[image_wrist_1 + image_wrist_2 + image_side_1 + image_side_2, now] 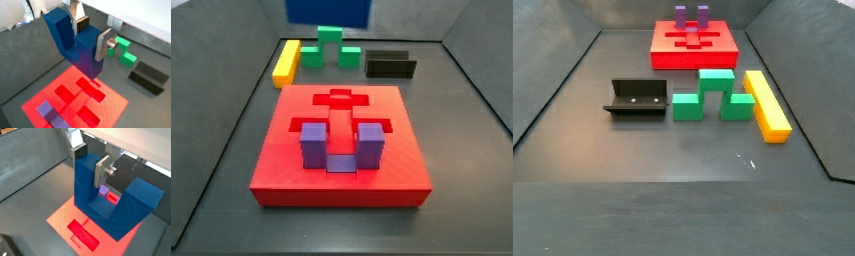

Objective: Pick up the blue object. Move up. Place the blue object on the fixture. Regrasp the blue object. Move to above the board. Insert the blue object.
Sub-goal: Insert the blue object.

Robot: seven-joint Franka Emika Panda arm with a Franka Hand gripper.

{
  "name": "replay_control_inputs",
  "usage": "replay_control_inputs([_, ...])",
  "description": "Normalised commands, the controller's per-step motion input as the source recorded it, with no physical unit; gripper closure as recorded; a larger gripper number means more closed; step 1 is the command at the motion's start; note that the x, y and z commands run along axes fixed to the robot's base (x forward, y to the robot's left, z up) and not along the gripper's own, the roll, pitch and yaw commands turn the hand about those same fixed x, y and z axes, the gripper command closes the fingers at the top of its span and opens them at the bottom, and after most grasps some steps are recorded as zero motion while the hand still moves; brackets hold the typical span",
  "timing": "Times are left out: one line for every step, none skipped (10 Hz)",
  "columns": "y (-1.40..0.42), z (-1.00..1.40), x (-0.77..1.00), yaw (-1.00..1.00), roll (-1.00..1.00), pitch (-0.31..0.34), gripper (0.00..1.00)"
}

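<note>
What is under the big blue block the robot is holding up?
The gripper holds the blue object above the board. Red recesses and the purple piece, seated in the board, show below. The blue object covers part of the board.

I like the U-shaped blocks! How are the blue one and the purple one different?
The blue object is deep blue; the purple piece is paler. The blue object is held up in the gripper above the board; the purple piece sits in the board, prongs upward. Both are U-shaped.
</note>
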Motion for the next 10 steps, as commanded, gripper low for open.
replay_control_inputs([0.12, -0.27, 0.58, -0.15, -0.40, -0.010, 1.00])
replay_control_inputs([0.19, -0.23, 0.57, -0.15, -0.42, -0.013, 1.00])
replay_control_inputs([0.26, -0.24, 0.57, -0.14, -0.42, -0.007, 1.00])
replay_control_inputs([0.42, -0.29, 0.31, -0.04, -0.43, 0.009, 1.00])
replay_control_inputs([0.43, -0.61, -0.08, 0.00, -0.31, 0.000, 1.00])
replay_control_inputs([0.32, -0.80, -0.07, 0.00, -0.20, -0.023, 1.00])
replay_control_inputs([0.21, -0.88, 0.00, 0.00, -0.11, -0.106, 1.00])
replay_control_inputs([0.09, -0.77, 0.00, 0.00, -0.08, -0.219, 1.00])
replay_control_inputs([0.03, -0.40, -0.23, 0.00, -0.10, -0.394, 1.00])
replay_control_inputs([0.06, -0.16, -0.05, 0.00, -0.11, -0.360, 1.00])
